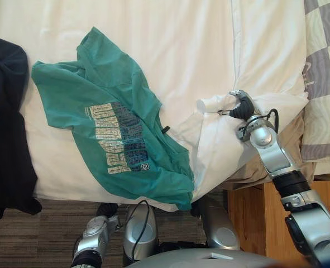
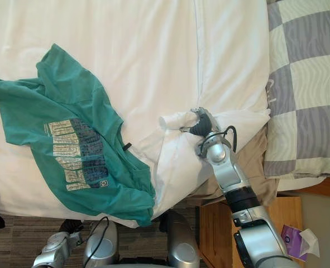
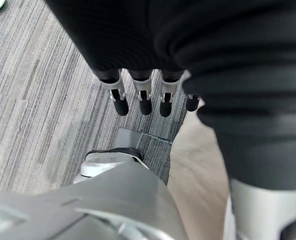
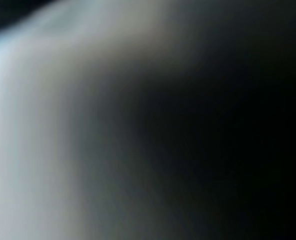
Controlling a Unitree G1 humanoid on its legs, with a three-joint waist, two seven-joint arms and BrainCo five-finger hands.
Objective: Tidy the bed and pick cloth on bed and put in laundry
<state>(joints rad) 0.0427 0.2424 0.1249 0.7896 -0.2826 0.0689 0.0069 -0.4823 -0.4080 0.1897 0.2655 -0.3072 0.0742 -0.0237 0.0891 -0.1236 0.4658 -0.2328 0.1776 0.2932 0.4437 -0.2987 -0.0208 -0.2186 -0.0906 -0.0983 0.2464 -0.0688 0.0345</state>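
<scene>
A teal T-shirt (image 1: 117, 131) with a printed front lies spread on the white bed sheet (image 1: 176, 39), its hem hanging over the near edge. At the bed's left edge a black garment (image 1: 5, 128) drapes down toward the floor. My right hand (image 1: 240, 106) is to the right of the T-shirt, its fingers curled on a bunched fold of the white cover (image 1: 210, 104), which is lifted off the mattress. The left hand (image 3: 142, 95) hangs low beside the bed, above the carpet, fingers straight and holding nothing.
A grey and cream checked pillow (image 1: 324, 78) lies at the bed's right end. A wooden nightstand (image 2: 287, 218) stands below it with a purple tissue pack (image 2: 296, 237). Tan fabric (image 1: 265, 162) shows under the lifted cover. Grey striped carpet (image 1: 42, 223) runs along the near side.
</scene>
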